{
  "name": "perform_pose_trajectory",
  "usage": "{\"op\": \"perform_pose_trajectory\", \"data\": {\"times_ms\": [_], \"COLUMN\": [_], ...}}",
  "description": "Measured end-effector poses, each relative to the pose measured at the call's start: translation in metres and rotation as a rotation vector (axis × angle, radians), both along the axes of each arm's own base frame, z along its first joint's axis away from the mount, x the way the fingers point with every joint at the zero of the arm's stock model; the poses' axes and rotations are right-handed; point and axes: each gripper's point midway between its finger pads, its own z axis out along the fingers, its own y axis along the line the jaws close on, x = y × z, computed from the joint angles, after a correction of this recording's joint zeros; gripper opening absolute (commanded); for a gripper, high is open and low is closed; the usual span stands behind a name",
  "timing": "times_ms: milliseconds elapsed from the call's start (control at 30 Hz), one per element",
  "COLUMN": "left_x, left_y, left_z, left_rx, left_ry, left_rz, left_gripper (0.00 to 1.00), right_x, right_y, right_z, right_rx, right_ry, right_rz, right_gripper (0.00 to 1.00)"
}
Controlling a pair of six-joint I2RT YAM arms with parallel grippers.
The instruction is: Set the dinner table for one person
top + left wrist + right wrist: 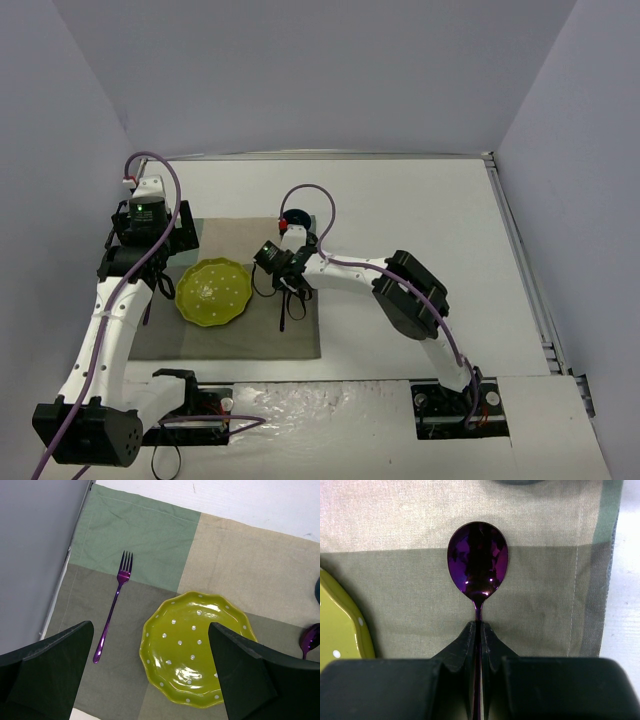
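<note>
Spoon (478,555) clamped by handle in right claw (480,628), low over mat (395,595) right of plate (340,625), likely for laying there. Left claw (150,626) apart above fork (113,611), empty.

your left arm (105,330) stretches forward along the left side, wrist tipped down, left gripper (150,645) with jaws spread wide. your right arm (400,290) folds at the elbow and reaches inward, right gripper (479,630) pinched tight on the purple spoon (478,555) by its handle.
</note>
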Motion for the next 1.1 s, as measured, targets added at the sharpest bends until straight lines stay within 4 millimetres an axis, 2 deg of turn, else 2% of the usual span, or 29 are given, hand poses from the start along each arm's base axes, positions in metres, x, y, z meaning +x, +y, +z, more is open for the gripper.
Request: {"op": "perform_pose_trajectory", "data": {"times_ms": [500, 667, 767, 1000, 1100], "left_x": [0.000, 0.000, 0.000, 0.000, -0.001], "left_y": [0.000, 0.000, 0.000, 0.000, -0.001], "left_z": [0.000, 0.000, 0.000, 0.000, 0.000], "left_rx": [0.000, 0.000, 0.000, 0.000, -0.002], "left_ry": [0.000, 0.000, 0.000, 0.000, 0.000], "left_rz": [0.000, 0.000, 0.000, 0.000, -0.002], "left_gripper": [0.97, 0.97, 0.97, 0.97, 0.97], "right_x": [0.000, 0.001, 0.001, 0.004, 0.005], "right_y": [0.001, 0.002, 0.002, 0.000, -0.003], "right_z": [-0.001, 0.000, 0.000, 0.002, 0.012], "right_rx": [-0.006, -0.009, -0.010, -0.031, -0.053], "right_ry": [0.003, 0.002, 0.000, -0.018, -0.051], "right_rz": [0.011, 0.014, 0.017, 0.034, 0.048], "right_gripper": [0.02, 0.18, 0.32, 0.49, 0.60]}}
